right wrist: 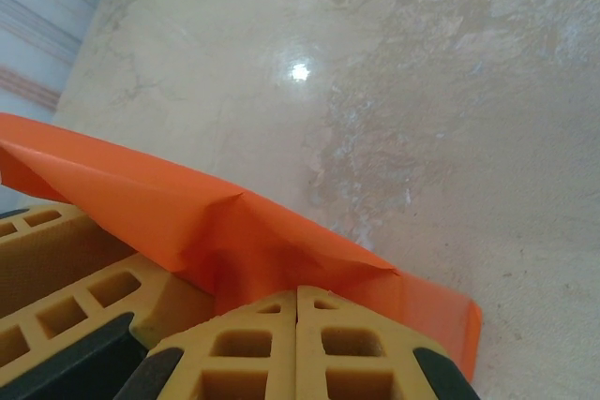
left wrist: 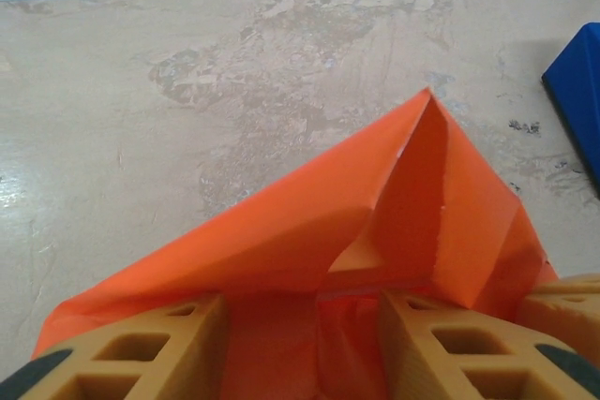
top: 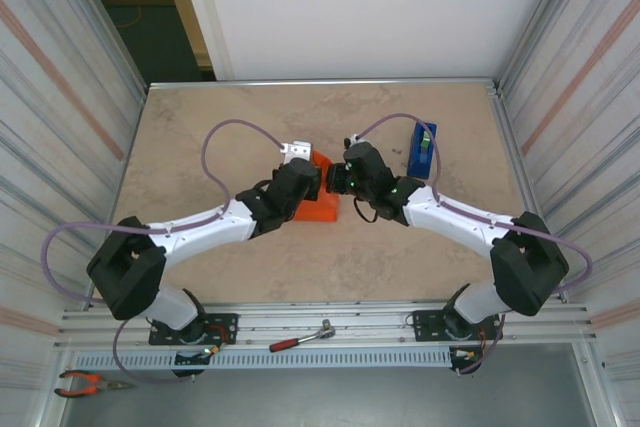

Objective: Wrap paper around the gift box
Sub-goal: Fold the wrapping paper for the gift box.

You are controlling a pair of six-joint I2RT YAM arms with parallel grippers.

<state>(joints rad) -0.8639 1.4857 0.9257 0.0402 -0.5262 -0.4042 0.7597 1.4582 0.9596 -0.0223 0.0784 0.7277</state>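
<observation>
Blue tape dispenser, red-handled tool, pliers

Bright, even overhead lighting is recorded. A small glare spot is noted on the table. The paper is rendered sharp and saturated.

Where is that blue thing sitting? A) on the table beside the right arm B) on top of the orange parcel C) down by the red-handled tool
A: the blue tape dispenser stands on the table next to the right arm, apart from the orange paper.
</observation>
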